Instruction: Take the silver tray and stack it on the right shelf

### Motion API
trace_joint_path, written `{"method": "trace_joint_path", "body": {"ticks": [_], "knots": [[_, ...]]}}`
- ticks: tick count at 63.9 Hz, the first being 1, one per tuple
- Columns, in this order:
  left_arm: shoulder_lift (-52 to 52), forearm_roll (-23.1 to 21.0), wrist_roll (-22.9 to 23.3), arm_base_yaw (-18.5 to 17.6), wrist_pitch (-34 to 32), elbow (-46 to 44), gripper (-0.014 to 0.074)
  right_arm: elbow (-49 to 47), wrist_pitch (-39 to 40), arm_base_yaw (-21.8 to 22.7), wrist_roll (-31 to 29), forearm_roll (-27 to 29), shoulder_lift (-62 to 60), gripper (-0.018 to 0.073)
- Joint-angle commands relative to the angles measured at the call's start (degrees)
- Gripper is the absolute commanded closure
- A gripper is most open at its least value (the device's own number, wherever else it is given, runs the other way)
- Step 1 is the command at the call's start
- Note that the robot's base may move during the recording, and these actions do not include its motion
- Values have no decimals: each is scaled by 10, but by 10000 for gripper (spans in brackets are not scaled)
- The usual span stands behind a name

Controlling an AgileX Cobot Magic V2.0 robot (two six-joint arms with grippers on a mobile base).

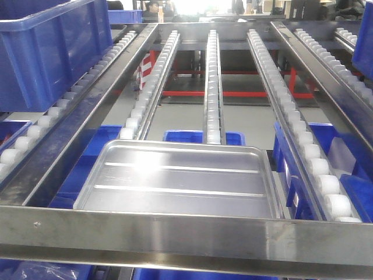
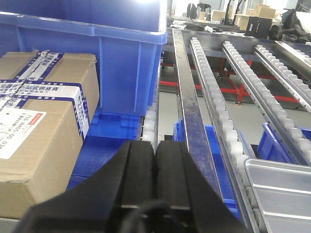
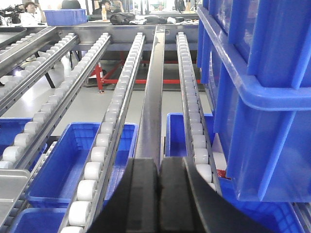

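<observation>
You get only a corner of the silver tray (image 2: 282, 194) in the left wrist view, cut by the frame. From the front, the front bar (image 1: 186, 233) hides its near rim.

Sits mid-shelf (image 1: 214, 87), just behind front bar (image 1: 186, 236): silver tray (image 1: 178, 178). Left, a crate (image 1: 52, 52); below, seemingly bins (image 1: 87, 169).

Left wrist view: I see taped, labelled cardboard boxes (image 2: 43, 155) at lower left, touching a large blue crate (image 2: 112, 63) behind them. Front view: smaller blue bins (image 1: 183, 136) on a lower level; a red frame (image 1: 233, 93) on the grey floor (image 1: 186, 115) beyond. Right wrist view: another blue crate (image 3: 262, 97) fills my right edge.
</observation>
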State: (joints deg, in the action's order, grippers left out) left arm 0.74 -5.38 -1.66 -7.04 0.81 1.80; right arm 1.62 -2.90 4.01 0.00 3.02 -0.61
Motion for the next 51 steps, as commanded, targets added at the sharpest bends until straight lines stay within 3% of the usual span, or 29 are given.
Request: {"method": "trace_joint_path", "body": {"ticks": [1,51], "knots": [[9,-6,1,-4,-53,10,697,-10,51,-1,-4,2,-12,510],[9,-10,1,-4,-65,8,697,-10,65,0,-4,2,-12,510]]}}
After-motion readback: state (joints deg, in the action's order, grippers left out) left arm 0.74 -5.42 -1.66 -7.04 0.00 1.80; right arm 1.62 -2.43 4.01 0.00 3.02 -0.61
